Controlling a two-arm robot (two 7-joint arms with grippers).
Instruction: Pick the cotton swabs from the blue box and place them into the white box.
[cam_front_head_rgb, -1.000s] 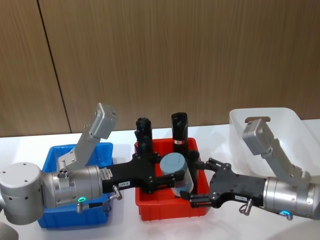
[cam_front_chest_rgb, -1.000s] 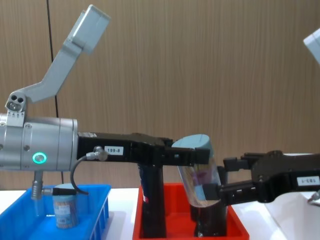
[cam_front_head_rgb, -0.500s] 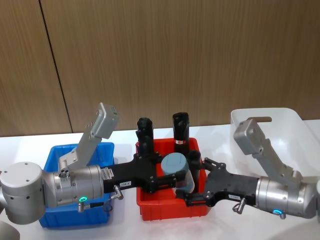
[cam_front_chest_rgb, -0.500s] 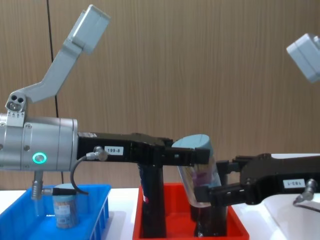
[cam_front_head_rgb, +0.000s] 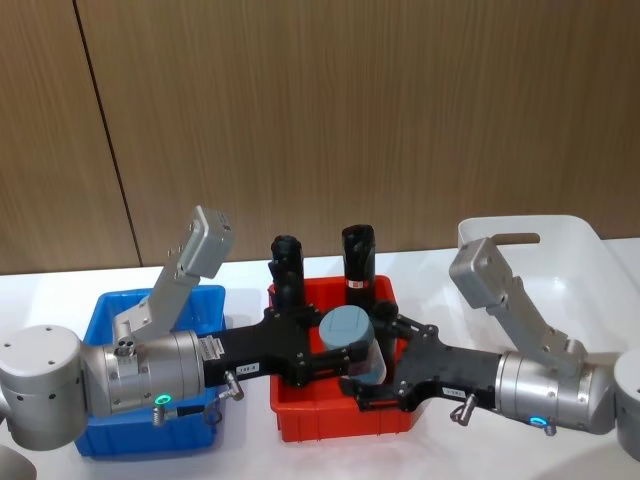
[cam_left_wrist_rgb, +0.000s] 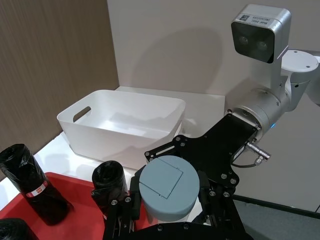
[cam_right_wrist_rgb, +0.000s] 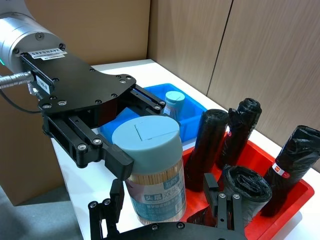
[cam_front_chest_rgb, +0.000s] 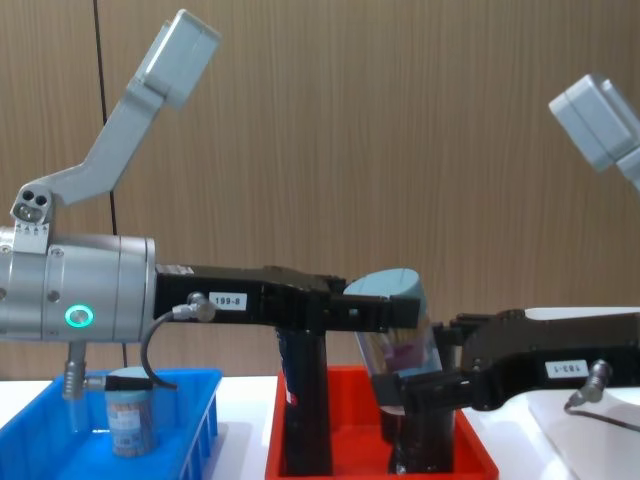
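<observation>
Hanging in the air above the near part of the red tray (cam_front_head_rgb: 300, 420), a tub (cam_right_wrist_rgb: 152, 185) of cotton swabs is pinched at its pale blue-grey lid by the left gripper (cam_front_head_rgb: 345, 338), whose black fingers are closed on the lid from both sides. The tub leans a little in the chest view, and its clear side shows the sticks and a paper label. The right gripper (cam_front_head_rgb: 375, 360) comes in from the right, lower down, with its fingers spread wide on either side of the tub's lower half. The right wrist view shows a gap between the tub and one of those fingers; whether the other touches it I cannot tell. Both arms lie low over the white table (cam_front_head_rgb: 250, 450), the left from the near left and the right from the near right. To the left of the tray, just beside it, sits the blue box (cam_front_head_rgb: 100, 320), and a second tub (cam_front_chest_rgb: 130, 422) stands upright inside it. Farther back, black rolls (cam_front_head_rgb: 358, 260) stand upright in the far part of the tray, some with a red label band. Off to the far right sits the white box (cam_front_head_rgb: 580, 250), its oval handle cut-out facing the wooden wall (cam_front_head_rgb: 400, 100) behind the table.
</observation>
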